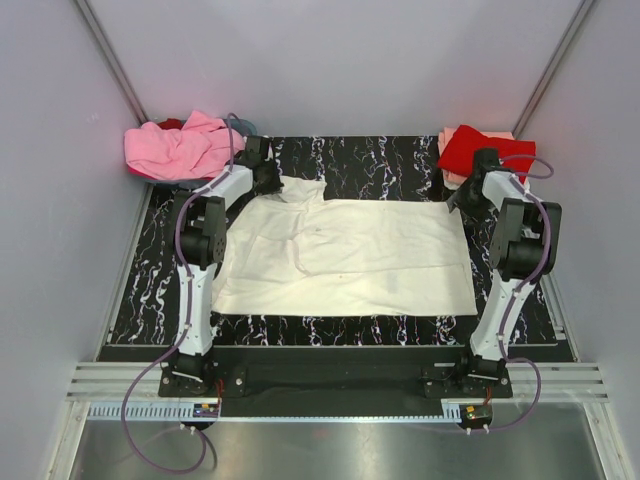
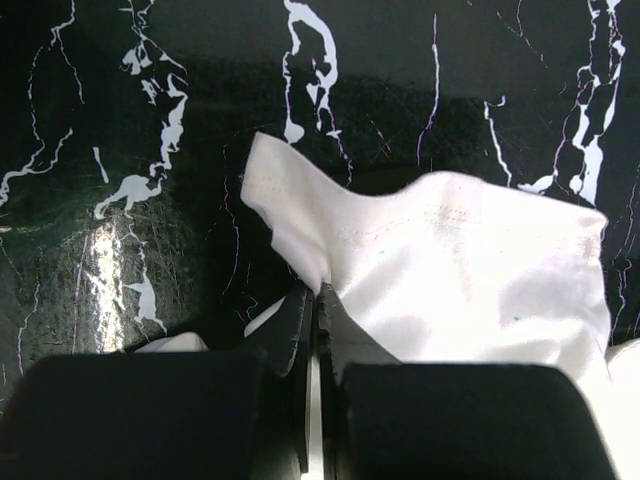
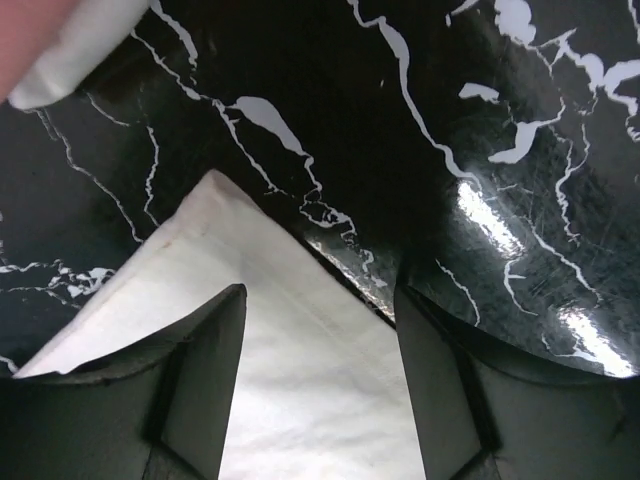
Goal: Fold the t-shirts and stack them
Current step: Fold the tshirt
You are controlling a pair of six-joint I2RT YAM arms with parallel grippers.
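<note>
A white t-shirt (image 1: 345, 258) lies spread flat on the black marbled table (image 1: 370, 155). My left gripper (image 1: 268, 178) is shut on its far left sleeve (image 2: 440, 260), pinching a fold of the cloth between the fingers (image 2: 296, 330). My right gripper (image 1: 462, 197) is open over the shirt's far right corner (image 3: 215, 200), with the white cloth (image 3: 310, 400) showing between the fingers (image 3: 205, 370); they are not closed on it.
A loose heap of pink shirts (image 1: 180, 148) lies at the far left corner. A folded stack with a red shirt on top (image 1: 480, 148) sits at the far right corner, its edge showing in the right wrist view (image 3: 60, 60). Grey walls enclose the table.
</note>
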